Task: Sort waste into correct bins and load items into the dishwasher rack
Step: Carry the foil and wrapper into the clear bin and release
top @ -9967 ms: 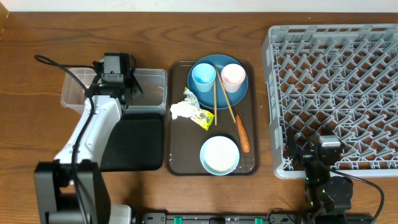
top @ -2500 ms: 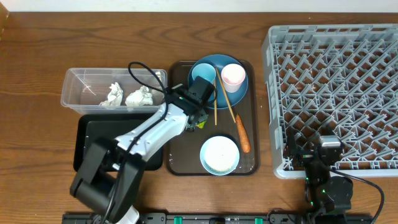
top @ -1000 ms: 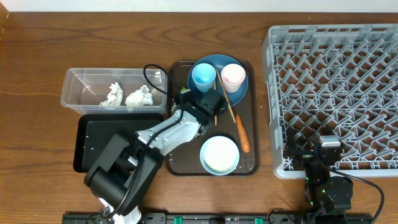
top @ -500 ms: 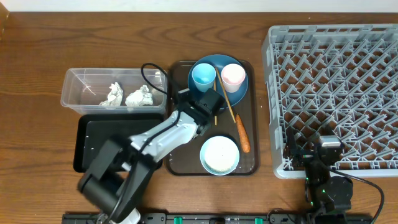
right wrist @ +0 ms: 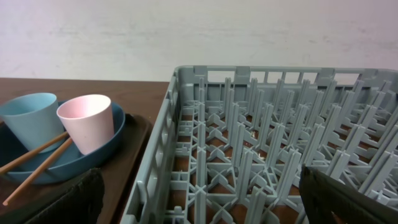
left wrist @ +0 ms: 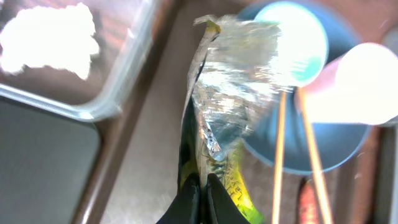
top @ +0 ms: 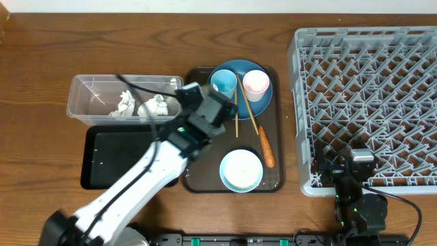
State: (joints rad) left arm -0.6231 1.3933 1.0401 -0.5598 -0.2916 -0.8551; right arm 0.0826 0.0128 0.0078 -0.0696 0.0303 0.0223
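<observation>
My left gripper [left wrist: 202,180] is shut on the lower edge of the yellow-green wrapper [left wrist: 224,112], which hangs above the left side of the brown serving tray [top: 205,176]. Overhead, the left gripper [top: 205,113] hides the wrapper. Two crumpled tissues [top: 124,104] lie in the clear tub [top: 82,102]; the black tray [top: 123,154] sits in front of it. On the blue plate [top: 239,67] stand the light blue cup [top: 223,82] and pink cup [top: 255,82]. The chopsticks [top: 237,116], carrot [top: 266,147] and pale blue bowl [top: 241,171] rest on the serving tray. My right gripper [right wrist: 202,199] stands open at the rack's [top: 369,102] near left corner.
The serving tray lies between the two bins on the left and the grey rack on the right. The left arm reaches from the front edge across the black tray. A strip of wooden table [top: 287,137] separates the tray and the rack.
The left gripper shut on the wrapper, lifted it off the serving tray and shifted left toward the clear tub. Ten seconds ago the tissue lay on the tray. The right arm has not moved.
</observation>
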